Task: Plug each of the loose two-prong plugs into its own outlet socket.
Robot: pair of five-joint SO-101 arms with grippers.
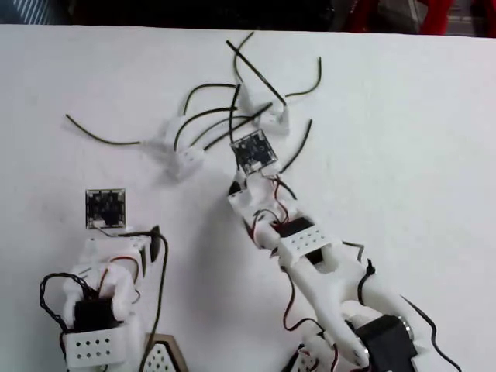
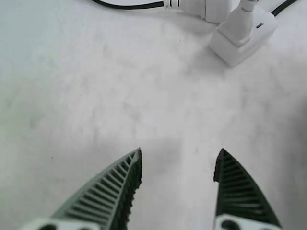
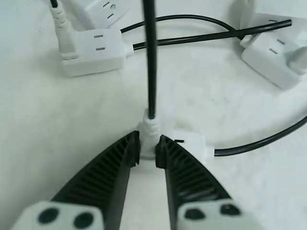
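Right wrist view, checked with a colleague on the line.

Colleague: What is the right side holding, and why that way?

Me: My right claw (image 3: 148, 143) is clenched on a white plug (image 3: 148, 125), pinched by its flanks so the black cord (image 3: 150, 57) runs straight out ahead of the jaws and stays clear of them. It sits mid-table, at the near edge of the tangle of cords. A white socket block (image 3: 194, 145) touches the plug on one side. The prongs are hidden, so I cannot tell whether they are seated.

Colleague: And the left?

Me: My left claw (image 2: 180, 154) is released, jaws spread above bare table (image 1: 403, 155) at the near left, well apart from the tangle. I judge it parked there to leave the right arm room. Farther off it faces another socket block (image 2: 242, 40) with what looks like a plug stem standing in it. The next push should be square, since a tilt could skew the prongs.
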